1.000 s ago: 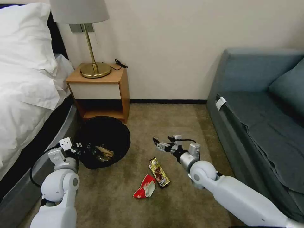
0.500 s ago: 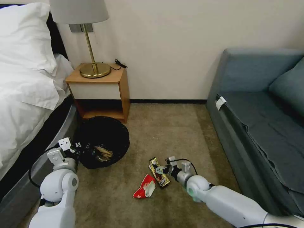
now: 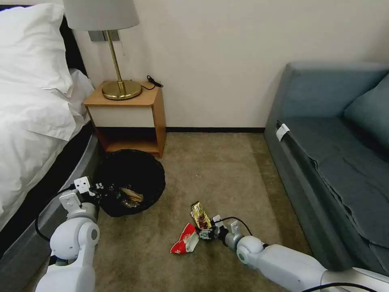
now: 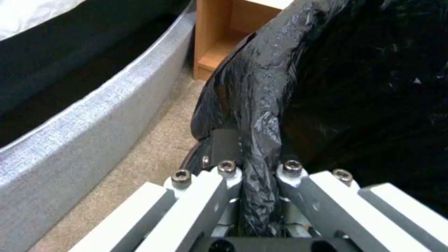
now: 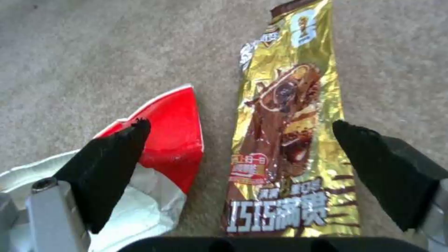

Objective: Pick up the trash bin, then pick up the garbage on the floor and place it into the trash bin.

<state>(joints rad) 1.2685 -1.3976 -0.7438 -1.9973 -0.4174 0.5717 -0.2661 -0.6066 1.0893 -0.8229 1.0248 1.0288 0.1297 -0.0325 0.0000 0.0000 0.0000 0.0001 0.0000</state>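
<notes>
The trash bin [image 3: 130, 181], lined with a crinkled black bag [image 4: 299, 87], stands on the carpet beside the bed. My left gripper [image 3: 101, 189] [image 4: 259, 171] is shut on the bag's rim. Some brown garbage [image 3: 132, 196] lies inside the bin. On the floor lie a gold-brown snack wrapper [image 3: 200, 215] [image 5: 289, 115] and a red-and-white wrapper [image 3: 185, 239] [image 5: 173, 136]. My right gripper [image 3: 205, 234] [image 5: 240, 124] is low over the carpet and open. Its black fingers [image 5: 112, 161] straddle the gold wrapper's near end, one of them over the red wrapper.
A wooden nightstand [image 3: 129, 113] with a brass lamp [image 3: 120, 87] stands against the wall behind the bin. The bed [image 3: 36, 121] runs along the left and a grey-blue sofa [image 3: 336, 150] along the right. Open carpet [image 3: 214, 162] lies between them.
My right arm has come down and back from above the carpet, so its open gripper now sits at the gold wrapper's near end. The left arm and the bin have stayed put.
</notes>
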